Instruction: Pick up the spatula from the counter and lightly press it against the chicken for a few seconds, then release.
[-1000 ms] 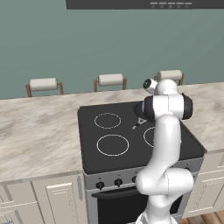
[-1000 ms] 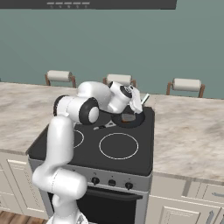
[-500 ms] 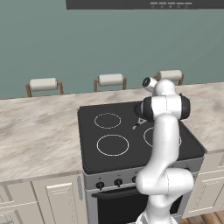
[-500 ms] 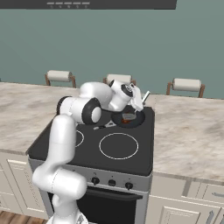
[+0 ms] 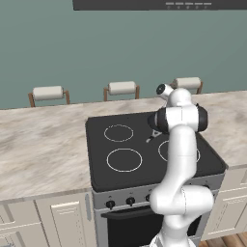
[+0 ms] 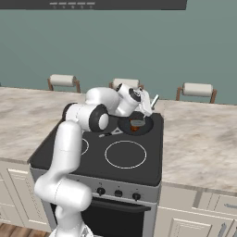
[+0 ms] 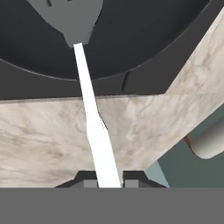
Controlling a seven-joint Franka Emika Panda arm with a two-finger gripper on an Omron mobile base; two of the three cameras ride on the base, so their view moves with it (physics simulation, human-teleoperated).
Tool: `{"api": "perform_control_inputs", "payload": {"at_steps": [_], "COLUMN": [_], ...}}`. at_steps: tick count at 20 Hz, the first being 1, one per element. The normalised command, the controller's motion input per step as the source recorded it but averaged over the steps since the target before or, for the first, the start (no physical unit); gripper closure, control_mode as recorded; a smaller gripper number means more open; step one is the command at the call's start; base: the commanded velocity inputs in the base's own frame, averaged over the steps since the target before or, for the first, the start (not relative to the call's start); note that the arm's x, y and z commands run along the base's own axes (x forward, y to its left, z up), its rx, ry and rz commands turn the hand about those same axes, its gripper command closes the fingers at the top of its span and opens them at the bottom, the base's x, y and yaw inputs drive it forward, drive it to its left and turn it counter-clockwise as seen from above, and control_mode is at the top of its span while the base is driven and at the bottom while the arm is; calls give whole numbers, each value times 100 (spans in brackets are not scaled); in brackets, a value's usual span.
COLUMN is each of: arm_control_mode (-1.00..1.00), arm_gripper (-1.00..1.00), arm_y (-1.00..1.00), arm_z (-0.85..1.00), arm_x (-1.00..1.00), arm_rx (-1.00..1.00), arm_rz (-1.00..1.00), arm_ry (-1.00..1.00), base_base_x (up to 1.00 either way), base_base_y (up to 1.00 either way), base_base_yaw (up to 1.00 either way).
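Our end effector point(image 7: 109, 181) was clamped on the white handle of the spatula point(image 7: 93, 127). We saw its grey blade down inside the dark pan point(image 6: 123, 125) at the rear right of the stove point(image 6: 99, 169), resting over the brown chicken point(image 6: 134, 128).

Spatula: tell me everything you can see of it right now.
The spatula has a long, smooth white handle, plastic by its look, wider where it is held, and a flat grey slotted blade. The gripper is shut on the handle, short of its end. The tool slants down with its blade inside the dark pan. In the right base view the blade seems to rest on the brown chicken, though contact is hard to confirm.
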Motion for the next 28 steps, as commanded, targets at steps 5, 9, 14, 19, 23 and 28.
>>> {"api": "perform_control_inputs", "payload": {"at_steps": [5,9,14,19,23,28], "arm_control_mode": [-100,-100,-100,-100,-100,-100], "arm_gripper": [100,100,100,100,100,100], "arm_y": [0,0,0,0,0,0], "arm_z": [-7,-9,-10,-12,-16,-14], "arm_x": [0,0,0,0,0,0], "arm_rx": [0,0,0,0,0,0], "arm_rz": [0,0,0,0,0,0], "arm_ry": [0,0,0,0,0,0], "base_base_x": [0,0,0,0,0,0], "base_base_y": [0,0,0,0,0,0], "base_base_yaw": [0,0,0,0,0,0]}}
